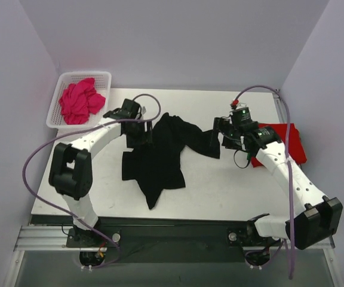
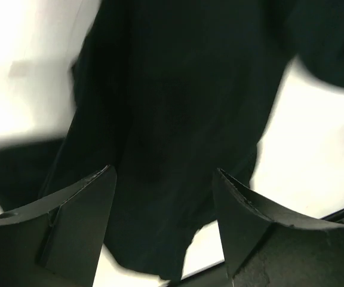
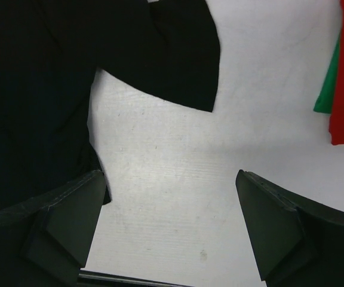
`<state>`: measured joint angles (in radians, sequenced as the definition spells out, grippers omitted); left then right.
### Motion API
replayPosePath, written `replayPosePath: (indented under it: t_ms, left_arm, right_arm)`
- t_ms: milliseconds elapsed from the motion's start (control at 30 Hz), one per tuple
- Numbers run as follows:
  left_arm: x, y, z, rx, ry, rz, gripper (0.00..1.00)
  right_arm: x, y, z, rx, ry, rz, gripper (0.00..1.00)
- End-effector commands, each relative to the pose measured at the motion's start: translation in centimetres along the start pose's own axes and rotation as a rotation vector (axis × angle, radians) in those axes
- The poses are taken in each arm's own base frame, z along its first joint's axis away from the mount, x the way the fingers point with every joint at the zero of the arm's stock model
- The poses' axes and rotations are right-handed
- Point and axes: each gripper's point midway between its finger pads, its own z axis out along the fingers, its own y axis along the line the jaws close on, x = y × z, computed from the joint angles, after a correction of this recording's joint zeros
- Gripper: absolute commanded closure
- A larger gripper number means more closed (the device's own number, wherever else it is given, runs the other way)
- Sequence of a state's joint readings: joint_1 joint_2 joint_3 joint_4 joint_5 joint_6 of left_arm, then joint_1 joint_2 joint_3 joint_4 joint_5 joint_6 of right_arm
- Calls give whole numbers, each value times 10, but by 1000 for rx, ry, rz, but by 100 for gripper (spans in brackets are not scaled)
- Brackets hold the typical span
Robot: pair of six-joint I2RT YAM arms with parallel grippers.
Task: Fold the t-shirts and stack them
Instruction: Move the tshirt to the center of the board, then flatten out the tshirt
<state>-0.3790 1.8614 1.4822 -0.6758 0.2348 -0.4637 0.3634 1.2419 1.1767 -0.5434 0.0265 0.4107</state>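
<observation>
- Top view: the crumpled black cloth t-shirt (image 1: 160,158) lies mid-tabletop (image 1: 220,185), its long axis running far to near, between your two arms.
- Your left gripper (image 1: 140,131) sits over its far-left edge. Your right gripper (image 1: 217,136) is just off the right sleeve. Both arms reach forward and bend inward.
- The folded bright red t-shirt (image 1: 294,143) lies under the right forearm, and the magenta-pink t-shirt (image 1: 81,103) sits in the white mesh basket (image 1: 82,73).
- Left wrist view: jaws spread, black cloth below and between them. The picture is blurred, and nothing looks pinched.
- Right wrist view: jaws spread wide over bare tabletop. The black shirt lies to the left, its sleeve ahead.
</observation>
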Motion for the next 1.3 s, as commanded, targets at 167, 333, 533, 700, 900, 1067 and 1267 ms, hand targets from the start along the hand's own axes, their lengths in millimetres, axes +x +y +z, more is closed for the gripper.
replayPosePath:
  t_ms: [167, 333, 533, 700, 900, 1067, 1267]
  left_arm:
    - [56, 55, -58, -170, -28, -12, 25]
    - [87, 75, -57, -210, 32, -66, 25]
    - [88, 53, -49, -88, 41, -106, 25]
    - [102, 49, -28, -33, 121, -129, 24]
    - [104, 62, -10, -90, 173, -107, 26]
    - [105, 58, 6, -50, 194, -106, 34]
    - [101, 51, 13, -8, 207, -104, 36]
  right_arm:
    - [61, 37, 38, -65, 248, -123, 4]
    - [80, 52, 54, -105, 325, -106, 6]
    - [74, 33, 80, -60, 350, 37, 6]
    - [68, 21, 96, -18, 350, 63, 7]
    - [65, 8, 114, 35, 353, 64, 12]
    - [64, -6, 128, 81, 354, 62, 25]
    - [62, -20, 139, 115, 363, 70, 29]
